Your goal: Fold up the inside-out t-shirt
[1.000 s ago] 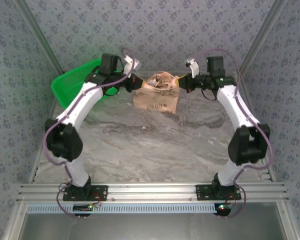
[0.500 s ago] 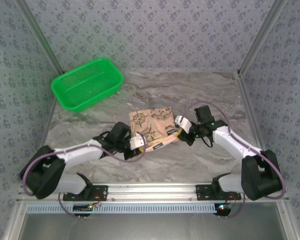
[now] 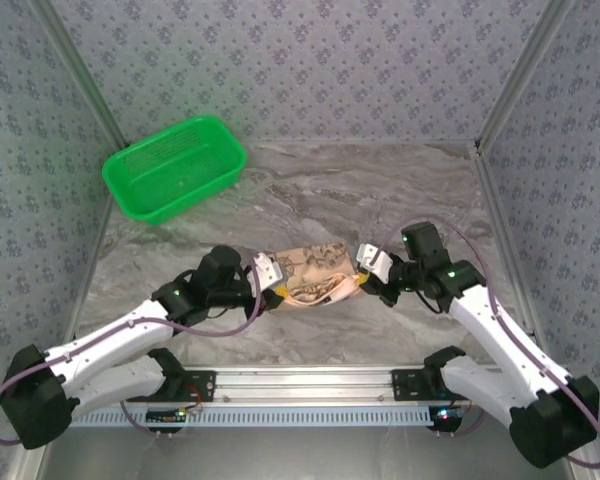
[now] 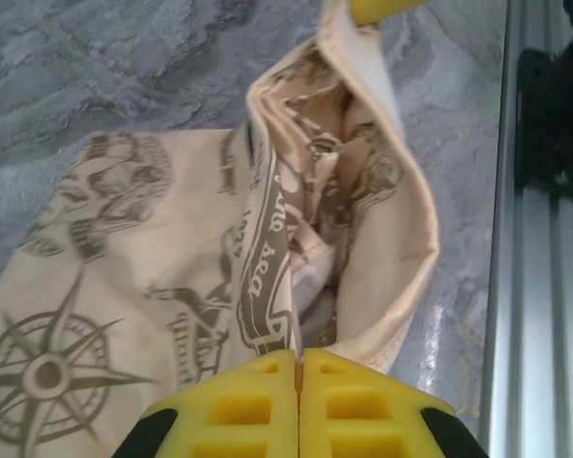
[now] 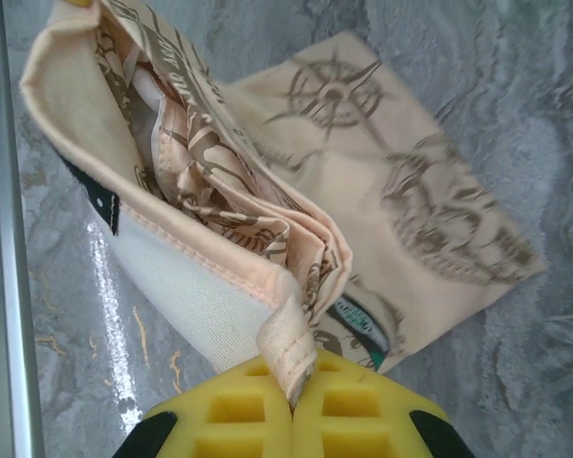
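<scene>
T-shirt [image 3: 310, 270] bunched toward bench [image 3: 380, 190] 6 o'clock; my left hand [image 3: 277, 291] grasping its 9 o'clock edge, right hand [image 3: 359, 279] its 3 o'clock edge.

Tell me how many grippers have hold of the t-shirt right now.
2. The left gripper is shut on the t-shirt at its left end; the right gripper is shut on a stitched hem at its right end.
</scene>
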Action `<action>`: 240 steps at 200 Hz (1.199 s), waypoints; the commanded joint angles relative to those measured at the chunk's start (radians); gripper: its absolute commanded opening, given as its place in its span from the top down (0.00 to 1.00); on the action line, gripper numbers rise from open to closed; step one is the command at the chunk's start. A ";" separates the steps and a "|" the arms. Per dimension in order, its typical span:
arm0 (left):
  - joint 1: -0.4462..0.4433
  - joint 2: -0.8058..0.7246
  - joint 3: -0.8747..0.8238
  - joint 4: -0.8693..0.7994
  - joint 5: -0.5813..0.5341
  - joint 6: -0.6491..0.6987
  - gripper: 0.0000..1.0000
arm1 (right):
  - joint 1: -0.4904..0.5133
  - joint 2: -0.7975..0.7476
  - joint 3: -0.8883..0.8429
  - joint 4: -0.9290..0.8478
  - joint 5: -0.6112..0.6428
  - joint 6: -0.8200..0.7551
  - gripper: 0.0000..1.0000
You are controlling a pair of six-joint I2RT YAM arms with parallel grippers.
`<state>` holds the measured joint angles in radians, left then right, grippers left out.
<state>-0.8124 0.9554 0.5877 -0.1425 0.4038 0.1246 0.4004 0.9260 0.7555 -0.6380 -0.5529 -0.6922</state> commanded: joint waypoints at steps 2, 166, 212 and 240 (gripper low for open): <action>0.036 0.012 0.073 -0.056 0.030 -0.191 1.00 | -0.034 0.044 0.084 -0.052 -0.019 0.013 1.00; 0.375 0.860 0.573 -0.180 0.082 -0.135 0.83 | -0.073 0.877 0.427 0.213 0.289 0.378 0.94; 0.397 0.873 0.593 -0.146 0.010 -0.199 0.62 | -0.078 0.893 0.478 0.204 0.385 0.464 0.59; 0.428 0.724 0.597 -0.158 -0.052 -0.256 0.50 | -0.105 0.755 0.446 0.259 0.404 0.598 0.48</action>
<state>-0.4141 1.8343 1.1687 -0.2878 0.4114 -0.0761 0.3164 1.8130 1.2160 -0.4129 -0.2047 -0.2302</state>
